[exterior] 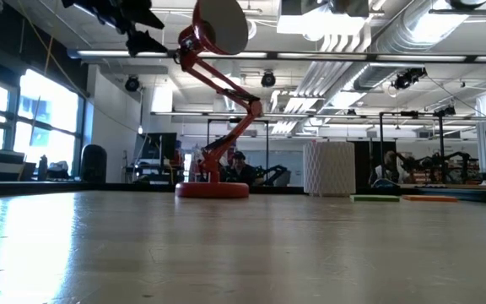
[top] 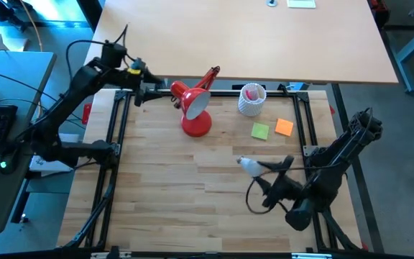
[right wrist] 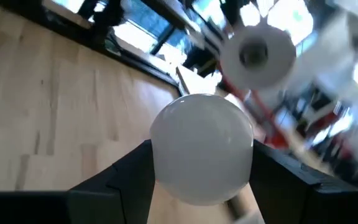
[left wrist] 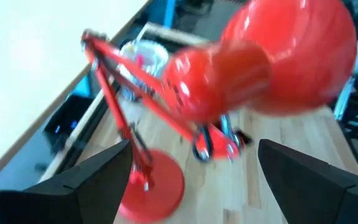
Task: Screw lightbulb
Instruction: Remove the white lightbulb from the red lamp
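Observation:
The red desk lamp (top: 196, 124) stands on its round base on the wooden table, its shade (top: 195, 105) tipped over the base. My left gripper (top: 153, 92) is open just left of the shade's rear; in the left wrist view (left wrist: 204, 186) its fingers stand on either side of the lamp head (left wrist: 229, 74) without touching it. My right gripper (top: 261, 167) is at the table's right middle, shut on the white lightbulb (top: 246, 164). The right wrist view shows the bulb's globe (right wrist: 202, 149) facing back toward the gripper. My right gripper pinches the lightbulb between its two fingers (right wrist: 114, 180), one on each side, by the round glass end (right wrist: 202, 124). The fingers come roughly level from the table's right. The bulb sticks out past them toward the lamp, clear of the table; its screw base is hidden behind the globe.
A white perforated cup (top: 251, 98) stands right of the lamp near the far rail. A green note (top: 260, 131) and an orange note (top: 284, 127) lie near it. A black frame (top: 121, 129) runs around the tabletop.

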Robot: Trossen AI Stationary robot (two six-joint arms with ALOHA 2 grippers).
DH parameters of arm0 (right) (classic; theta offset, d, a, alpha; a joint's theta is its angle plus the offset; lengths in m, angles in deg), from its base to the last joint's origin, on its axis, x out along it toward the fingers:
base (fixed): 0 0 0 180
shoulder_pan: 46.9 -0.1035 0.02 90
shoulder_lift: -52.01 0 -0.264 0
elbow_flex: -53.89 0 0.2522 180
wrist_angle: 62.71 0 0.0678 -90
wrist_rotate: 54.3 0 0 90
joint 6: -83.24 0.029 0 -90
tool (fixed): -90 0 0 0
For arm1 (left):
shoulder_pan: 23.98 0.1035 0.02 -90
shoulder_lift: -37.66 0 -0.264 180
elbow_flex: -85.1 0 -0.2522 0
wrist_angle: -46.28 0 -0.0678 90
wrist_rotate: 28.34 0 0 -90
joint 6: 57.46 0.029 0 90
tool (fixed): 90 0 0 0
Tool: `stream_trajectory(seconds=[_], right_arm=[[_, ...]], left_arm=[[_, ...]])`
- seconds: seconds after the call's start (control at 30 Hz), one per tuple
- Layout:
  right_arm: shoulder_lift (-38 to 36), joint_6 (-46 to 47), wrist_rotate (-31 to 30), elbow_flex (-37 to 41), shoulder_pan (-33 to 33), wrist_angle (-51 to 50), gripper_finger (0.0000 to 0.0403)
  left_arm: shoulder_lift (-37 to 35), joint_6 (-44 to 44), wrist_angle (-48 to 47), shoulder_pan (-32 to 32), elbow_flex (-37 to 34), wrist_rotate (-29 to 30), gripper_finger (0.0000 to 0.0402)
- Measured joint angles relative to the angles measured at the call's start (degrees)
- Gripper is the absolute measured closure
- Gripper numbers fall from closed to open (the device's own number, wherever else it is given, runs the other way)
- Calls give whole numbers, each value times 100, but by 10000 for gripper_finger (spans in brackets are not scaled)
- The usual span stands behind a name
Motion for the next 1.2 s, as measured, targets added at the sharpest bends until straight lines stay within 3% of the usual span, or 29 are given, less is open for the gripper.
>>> stream_trajectory(seconds=[0.17, 0.3, 0.47, 0.7, 0.83, 0.97, 1.2], right_arm=[[-43, 4257, 82, 348, -210, -2180, 181], [-41, 5649, 477, 1092, -323, -1929, 181], [-39, 5874, 774, 2122, -367, -290, 181], [-39, 5901, 852, 3192, -153, 1790, 181], [-39, 5868, 1525, 3654, 203, 2739, 181], [-39, 5731, 2211, 3853, 504, 2933, 181], [-53, 5351, 2610, 3847, 883, 2916, 160]], left_arm=[[-632, -470, -426, -375, 0, 803, 64], [-1163, -1047, -389, -956, 0, 1759, 64], [-1939, -1747, 423, -1724, -507, 2438, 64], [-3137, -2797, 1972, -2491, -2396, 2825, 64], [-3684, -3214, 2379, -2829, -3380, 3134, 64], [-4029, -3599, 2758, -3136, -4092, 3208, 64], [-4224, -3718, 3207, -3590, -4637, 3499, 64]])
